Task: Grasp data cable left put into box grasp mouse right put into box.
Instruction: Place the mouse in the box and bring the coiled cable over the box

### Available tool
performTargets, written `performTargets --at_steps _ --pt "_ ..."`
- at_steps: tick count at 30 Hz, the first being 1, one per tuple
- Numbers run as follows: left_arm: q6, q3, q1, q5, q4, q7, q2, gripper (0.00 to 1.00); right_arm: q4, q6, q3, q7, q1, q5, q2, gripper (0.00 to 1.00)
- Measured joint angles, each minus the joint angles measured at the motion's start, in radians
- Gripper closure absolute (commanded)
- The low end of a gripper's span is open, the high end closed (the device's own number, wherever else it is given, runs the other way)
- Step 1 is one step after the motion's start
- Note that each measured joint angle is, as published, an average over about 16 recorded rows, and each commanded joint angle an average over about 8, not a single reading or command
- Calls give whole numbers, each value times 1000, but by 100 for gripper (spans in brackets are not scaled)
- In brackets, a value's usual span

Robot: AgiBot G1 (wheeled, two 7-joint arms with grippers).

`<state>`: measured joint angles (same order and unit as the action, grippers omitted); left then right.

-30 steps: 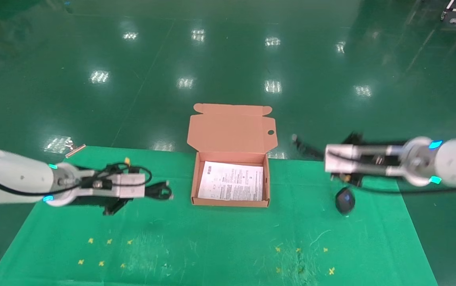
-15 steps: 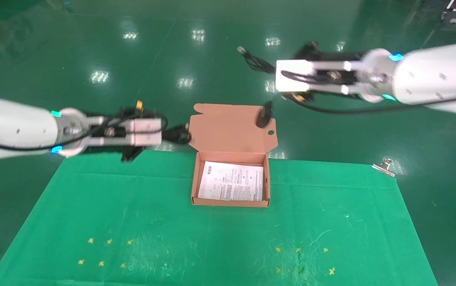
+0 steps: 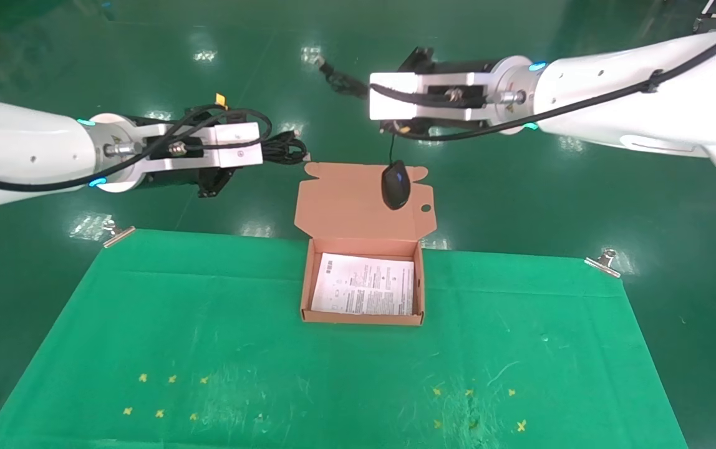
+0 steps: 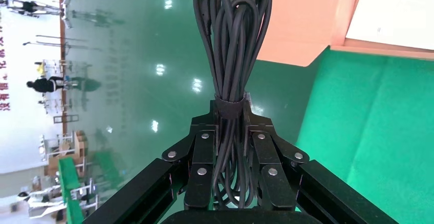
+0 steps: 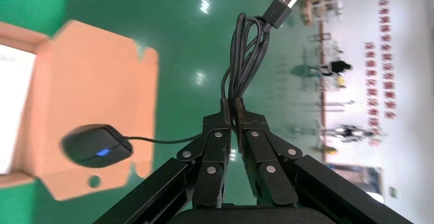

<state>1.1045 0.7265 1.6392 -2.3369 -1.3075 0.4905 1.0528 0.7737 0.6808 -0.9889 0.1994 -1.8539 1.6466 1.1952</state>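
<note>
Left gripper (image 4: 229, 127) clamped on data cable (image 4: 231, 45), raised left of box (image 3: 363, 308). Right gripper (image 5: 233, 112) pinching cord; mouse (image 3: 395, 183) dangling, apparently before flap. Transport step: lower each into box.

Box (image 3: 361, 215): orange-brown cardboard, holding a white sheet (image 3: 363, 284) with dark printed text. Mouse (image 3: 395, 184) black with a blue light; data cable (image 4: 233, 45) black. Table cloth (image 3: 270, 374) green with small yellow cross marks.

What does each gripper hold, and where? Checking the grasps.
Left gripper: data cable, near its strap. Right gripper: mouse's bundled cord; mouse dangles.
</note>
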Motion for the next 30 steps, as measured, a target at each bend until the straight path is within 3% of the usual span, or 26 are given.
performTargets --at_steps 30 --pt "104 30 -31 -133 10 68 -78 100 -228 6 18 183 108 -183 157 100"
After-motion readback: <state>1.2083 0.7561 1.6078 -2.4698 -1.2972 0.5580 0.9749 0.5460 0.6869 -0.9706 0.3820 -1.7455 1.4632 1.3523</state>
